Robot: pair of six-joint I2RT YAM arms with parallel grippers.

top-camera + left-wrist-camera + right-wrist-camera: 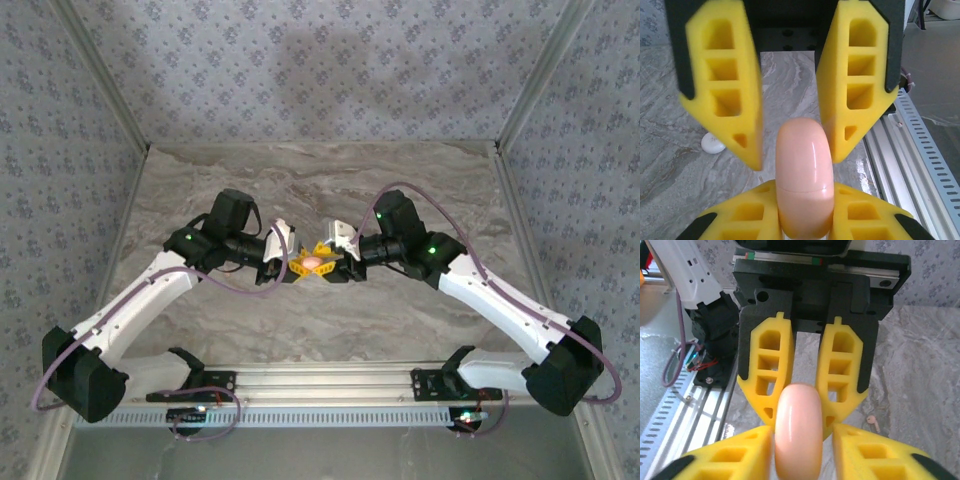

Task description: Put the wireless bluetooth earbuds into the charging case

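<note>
Where the two arms meet over the middle of the marbled counter (pixel 400 190), the top view shows the charging case (pixel 313 262) as a small pink disc. It sits between the yellow tips of the left jaws and the right jaws, which come at it from opposite sides.

Seen from the left wrist, the charging case (pixel 804 175) stands on edge, its seam running across it. The left jaws at the bottom of the view press against both of its sides and hold it. Opposite, the right jaws stand spread to either side of the case, with a clear gap on at least one side. A small white earbud (pixel 713 145) lies on the counter beyond, across the view from a slotted metal rail (pixel 920 150).

From the right wrist, the charging case (pixel 797 432) rises between the right jaws, which are parted wider than the case and not gripping it. An earbud (pixel 873 421) lies on the counter (pixel 920 365), off to one side.
</note>
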